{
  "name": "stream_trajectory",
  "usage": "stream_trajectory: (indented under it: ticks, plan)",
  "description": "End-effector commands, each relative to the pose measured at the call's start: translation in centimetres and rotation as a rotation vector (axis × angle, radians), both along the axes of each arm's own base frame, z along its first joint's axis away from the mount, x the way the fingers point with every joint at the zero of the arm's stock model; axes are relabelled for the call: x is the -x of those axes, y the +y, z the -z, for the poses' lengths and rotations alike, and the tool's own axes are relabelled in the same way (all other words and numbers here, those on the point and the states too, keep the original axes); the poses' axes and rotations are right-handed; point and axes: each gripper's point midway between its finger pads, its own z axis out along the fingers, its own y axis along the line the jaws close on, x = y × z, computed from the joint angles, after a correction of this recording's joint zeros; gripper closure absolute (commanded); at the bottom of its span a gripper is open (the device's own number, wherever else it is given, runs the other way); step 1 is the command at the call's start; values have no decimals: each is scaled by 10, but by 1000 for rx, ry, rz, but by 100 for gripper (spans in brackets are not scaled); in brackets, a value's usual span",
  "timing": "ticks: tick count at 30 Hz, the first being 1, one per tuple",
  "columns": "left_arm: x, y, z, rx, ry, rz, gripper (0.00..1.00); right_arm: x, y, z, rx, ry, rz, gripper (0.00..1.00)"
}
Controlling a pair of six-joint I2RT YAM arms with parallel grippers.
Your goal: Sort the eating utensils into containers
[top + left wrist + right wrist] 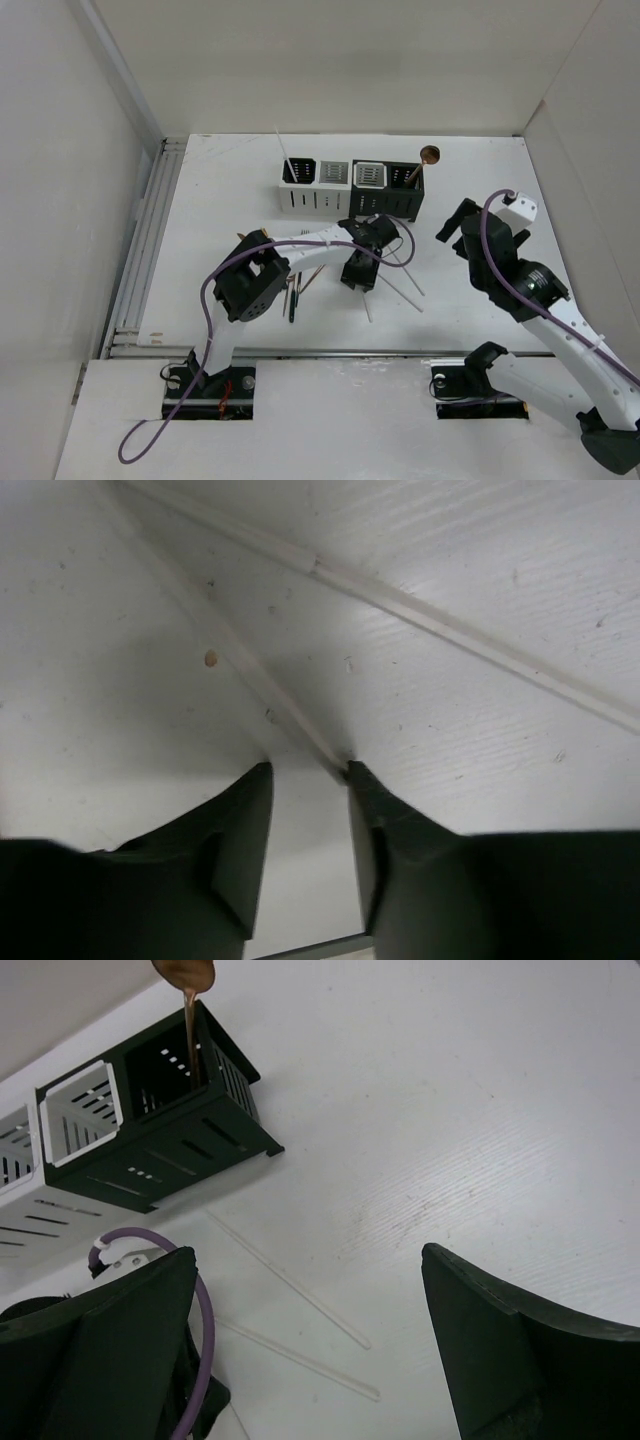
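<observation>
Caddy row [300, 203]: four joined, two white, two black, far side of table | copper spoon [187, 1000]: upright in end black caddy | leaning stick [284, 158]: in end white caddy | left gripper [307, 772]: fingers narrowly parted, low over table, loose white stick [285, 708] touching one fingertip | right gripper [310, 1290]: fingers wide, empty, near black caddies
</observation>
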Motion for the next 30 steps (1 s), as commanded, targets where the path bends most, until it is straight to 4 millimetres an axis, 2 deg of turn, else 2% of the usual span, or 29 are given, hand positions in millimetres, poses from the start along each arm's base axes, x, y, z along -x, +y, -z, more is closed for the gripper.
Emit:
stream_trajectory:
  ticks: [1,3,4,5,8,12,13,17,18,19,21,23,25,26,27,28,29,30]
  plan:
    - [16,12,44,-59,106,-27,71,6,-11,-7,42,-17,24,2]
    - [12,20,52,-59,111,-62,82,10,-15,-9,46,-29,28,2]
    - [19,29,62,-82,130,-79,100,8,-13,-7,39,-30,21,2]
    - [21,32,65,-86,134,-88,100,8,-11,-4,27,-40,13,3]
    - [28,35,59,-60,140,-94,100,10,-2,-2,-9,-49,-36,5]
    - [14,40,28,-48,35,-95,100,6,11,-11,-17,-70,-112,8]
    - [12,43,17,-47,13,-85,100,5,13,-15,-3,-67,-135,8]
    - [-24,47,-31,-12,-127,-92,100,2,31,-37,-18,-88,-231,7]
    - [-33,42,-47,14,-170,-87,100,1,39,-40,-22,-80,-278,5]
    - [-41,44,-67,41,-217,-70,100,-1,46,-50,-19,-98,-316,3]
    - [-45,41,-92,78,-260,-43,100,-2,57,-57,-30,-104,-378,0]
    - [-54,33,-127,135,-329,-3,100,-4,77,-62,-46,-95,-472,0]
    - [-65,28,-172,198,-428,15,100,-9,88,-66,-40,-83,-517,0]
    - [-71,27,-188,216,-480,17,100,-13,89,-74,-43,-85,-514,0]
    - [-77,30,-201,222,-534,13,100,-21,93,-69,-13,-59,-522,0]
    - [-97,39,-240,255,-685,-27,100,-28,93,-72,-5,-63,-519,0]
    - [-106,51,-243,241,-742,-49,100,-36,93,-82,-9,-85,-526,0]
    - [-117,62,-255,248,-813,-89,100,-45,96,-91,-11,-113,-530,0]
